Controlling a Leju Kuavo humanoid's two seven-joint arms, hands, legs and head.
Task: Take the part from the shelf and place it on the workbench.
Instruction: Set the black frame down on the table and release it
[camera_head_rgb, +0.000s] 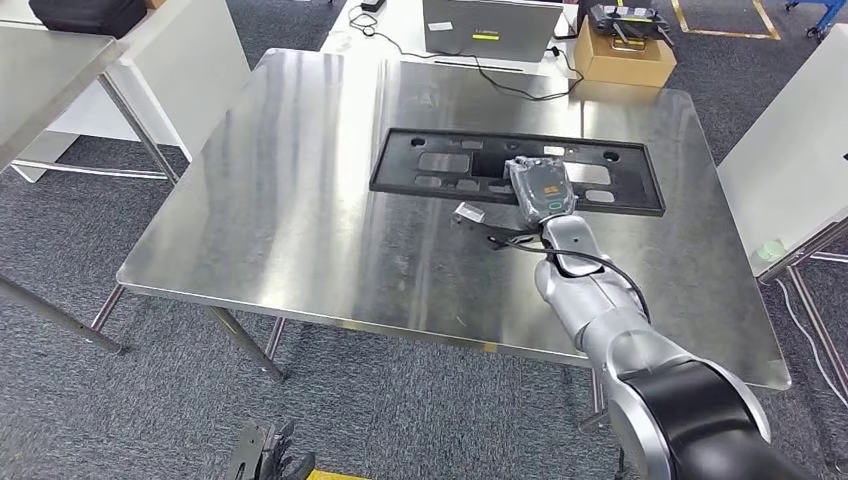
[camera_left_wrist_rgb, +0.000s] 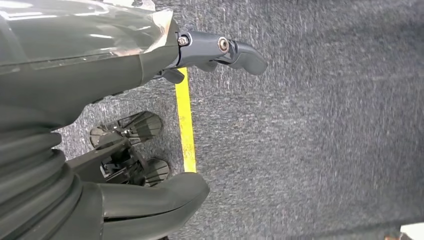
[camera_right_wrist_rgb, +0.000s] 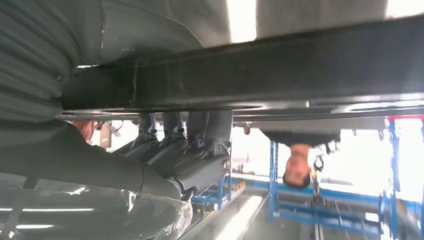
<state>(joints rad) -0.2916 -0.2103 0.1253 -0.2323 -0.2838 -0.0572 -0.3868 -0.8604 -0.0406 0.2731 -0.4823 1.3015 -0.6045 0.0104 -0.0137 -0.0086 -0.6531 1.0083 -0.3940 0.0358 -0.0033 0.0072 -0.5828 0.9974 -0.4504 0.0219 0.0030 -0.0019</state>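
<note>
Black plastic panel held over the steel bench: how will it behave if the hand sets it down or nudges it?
The right hand holds the black panel off the bench; once it lies flat, tipping or rolling looks unlikely. The polished workbench probably lets it slide. It is long, thin and full of cutouts, so likely light and somewhat flexible when the right hand holds one edge.

1. The head view looks forward and down from high on the robot's body onto the steel counter (camera_head_rgb: 300, 200), with the right arm reaching in from the lower right and holding the black part (camera_head_rgb: 430, 165).
2. The left wrist view sits close behind the left hand (camera_left_wrist_rgb: 150, 75) and faces down at grey carpeted floor (camera_left_wrist_rgb: 325, 125) with a yellow line (camera_left_wrist_rgb: 186, 130).
3. The right wrist view sits close behind the right hand (camera_right_wrist_rgb: 190, 155), turned upside down, pressed near the part's dark edge and looking level across the room toward blue racks (camera_right_wrist_rgb: 300, 210).
4. The head and right wrist views share the right hand (camera_head_rgb: 541, 190) and the part.
</note>
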